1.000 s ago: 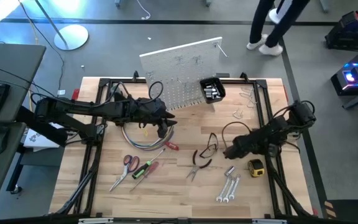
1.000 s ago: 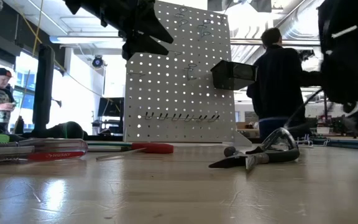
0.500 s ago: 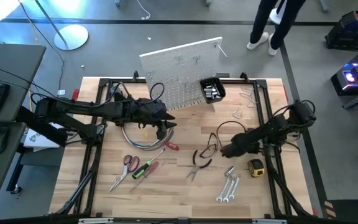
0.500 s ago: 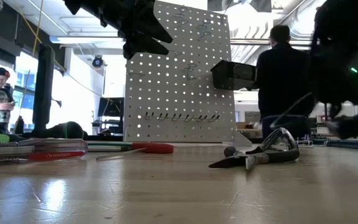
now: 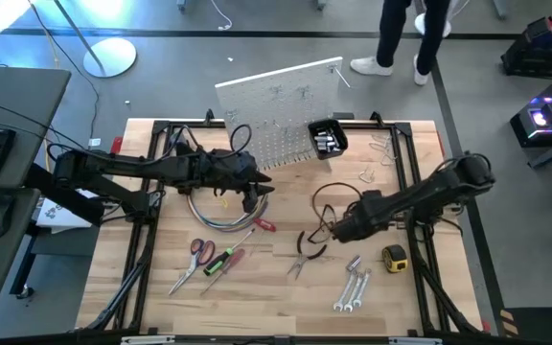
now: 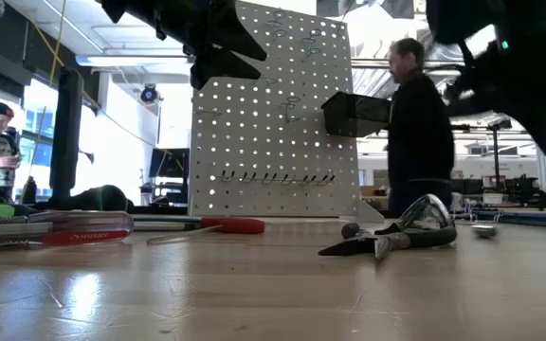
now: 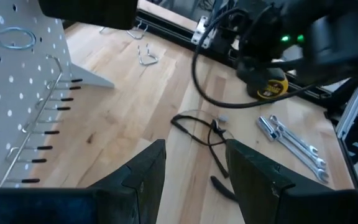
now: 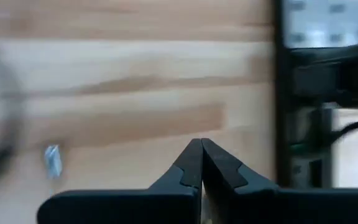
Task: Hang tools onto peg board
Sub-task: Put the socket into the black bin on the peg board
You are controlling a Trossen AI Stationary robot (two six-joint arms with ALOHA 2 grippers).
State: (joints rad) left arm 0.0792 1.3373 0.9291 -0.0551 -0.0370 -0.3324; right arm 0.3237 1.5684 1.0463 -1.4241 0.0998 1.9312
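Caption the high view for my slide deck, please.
Left pincer open near the peg board; right pincer shut to the right of the pliers.

Your right gripper (image 5: 332, 230) has swung left across the table: a sec ago it sat by the tape measure (image 5: 395, 257), now it's just right of the pliers (image 5: 307, 247), fingers shut, w/ the arm stretched out longer. In the low view the arm moved up and left. The person (image 5: 398, 34) behind the table stepped left too.
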